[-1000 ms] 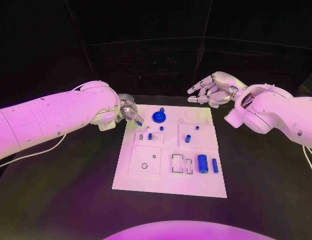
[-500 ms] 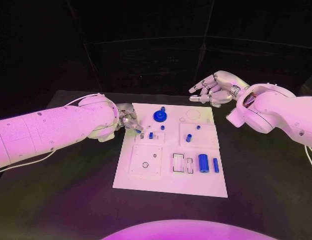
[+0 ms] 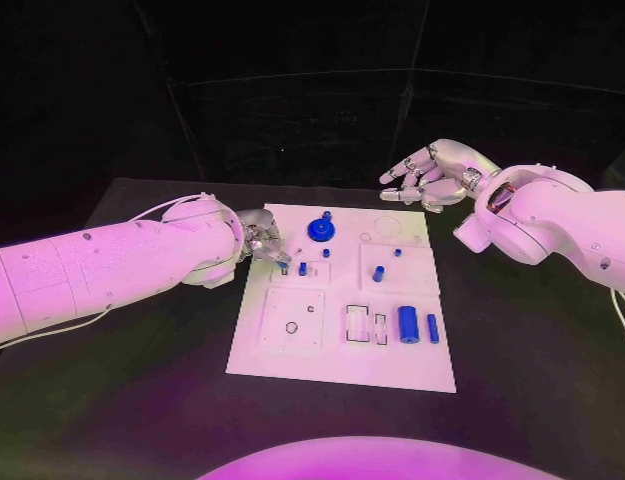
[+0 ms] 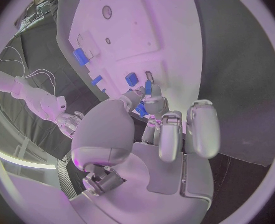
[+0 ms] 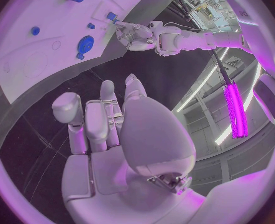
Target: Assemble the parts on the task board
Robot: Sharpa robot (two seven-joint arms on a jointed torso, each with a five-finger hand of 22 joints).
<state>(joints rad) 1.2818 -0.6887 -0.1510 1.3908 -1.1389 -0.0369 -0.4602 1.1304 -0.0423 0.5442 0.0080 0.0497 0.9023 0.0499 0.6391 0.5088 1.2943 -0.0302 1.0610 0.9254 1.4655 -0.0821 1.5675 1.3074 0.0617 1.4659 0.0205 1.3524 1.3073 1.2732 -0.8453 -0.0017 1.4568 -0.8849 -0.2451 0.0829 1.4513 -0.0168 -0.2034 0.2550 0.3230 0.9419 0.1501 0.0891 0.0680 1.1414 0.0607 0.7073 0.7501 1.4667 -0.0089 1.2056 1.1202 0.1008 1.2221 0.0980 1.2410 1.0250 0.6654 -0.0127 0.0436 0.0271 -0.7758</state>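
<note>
The left robot hand (image 3: 265,243) pinches a small blue part (image 4: 147,88) just above the task board (image 3: 291,362), seemingly to seat it, while the right robot hand (image 3: 430,177) waits spread and empty beyond it.

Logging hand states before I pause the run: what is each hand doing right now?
Left hand: pinching a small blue part over the task board.
Right hand: open, holding nothing.

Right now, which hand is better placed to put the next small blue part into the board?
The left hand: it holds a small blue part at the task board, while the right hand hovers beyond its far edge.
</note>
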